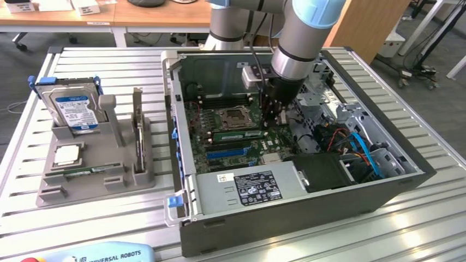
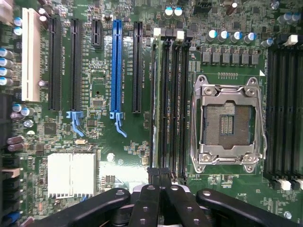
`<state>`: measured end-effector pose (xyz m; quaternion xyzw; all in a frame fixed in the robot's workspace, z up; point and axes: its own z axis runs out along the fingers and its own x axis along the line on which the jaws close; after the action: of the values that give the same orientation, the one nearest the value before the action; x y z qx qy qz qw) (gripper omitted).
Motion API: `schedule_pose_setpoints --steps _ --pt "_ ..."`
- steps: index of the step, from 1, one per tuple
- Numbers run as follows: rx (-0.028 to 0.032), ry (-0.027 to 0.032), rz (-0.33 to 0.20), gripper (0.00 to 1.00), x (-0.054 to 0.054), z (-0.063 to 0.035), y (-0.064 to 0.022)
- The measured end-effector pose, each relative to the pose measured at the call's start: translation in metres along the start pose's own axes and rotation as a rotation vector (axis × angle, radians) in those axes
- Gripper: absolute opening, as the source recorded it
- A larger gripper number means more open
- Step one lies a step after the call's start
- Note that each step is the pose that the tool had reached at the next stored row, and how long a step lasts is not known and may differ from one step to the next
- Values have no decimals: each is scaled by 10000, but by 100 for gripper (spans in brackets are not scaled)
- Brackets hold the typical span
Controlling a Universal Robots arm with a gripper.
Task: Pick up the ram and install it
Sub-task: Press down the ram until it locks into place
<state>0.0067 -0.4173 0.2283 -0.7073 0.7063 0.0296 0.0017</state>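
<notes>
Black-fingered tool (image 2: pixel 159 177) closed, tips together just above the motherboard's memory slots. Slim green ram stick (image 2: pixel 155 99) apparently seated edge-on in the slot ahead of the tips; hard to confirm. Exterior view: arm reaches into the open grey computer case (image 1: pixel 291 210); silver blue-labelled hard drive (image 1: pixel 73 109) in grey holder on slatted tabletop (image 1: pixel 95 218).

A big computer case (image 1: pixel 291 202) lies open on a table (image 1: pixel 109 229); inside is a green board (image 2: pixel 123 146) with an empty chip socket (image 2: pixel 227 123) and a blue slot (image 2: pixel 116 66); a grey stand (image 1: pixel 95 169) beside the case holds a hard drive (image 1: pixel 73 109) and a small silver chip (image 1: pixel 67 155).
</notes>
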Motion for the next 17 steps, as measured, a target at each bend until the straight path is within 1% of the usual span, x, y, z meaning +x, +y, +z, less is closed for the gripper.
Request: schedule_pose_setpoints --steps 5,7,12,14,17 --pt "0 40 -1 10 -5 -123 4" --pt "0 59 1 10 -6 -135 5" --pt "1 61 4 10 -6 -135 10" --pt "1 64 1 10 -6 -133 58" --pt "1 62 2 10 -7 -127 158"
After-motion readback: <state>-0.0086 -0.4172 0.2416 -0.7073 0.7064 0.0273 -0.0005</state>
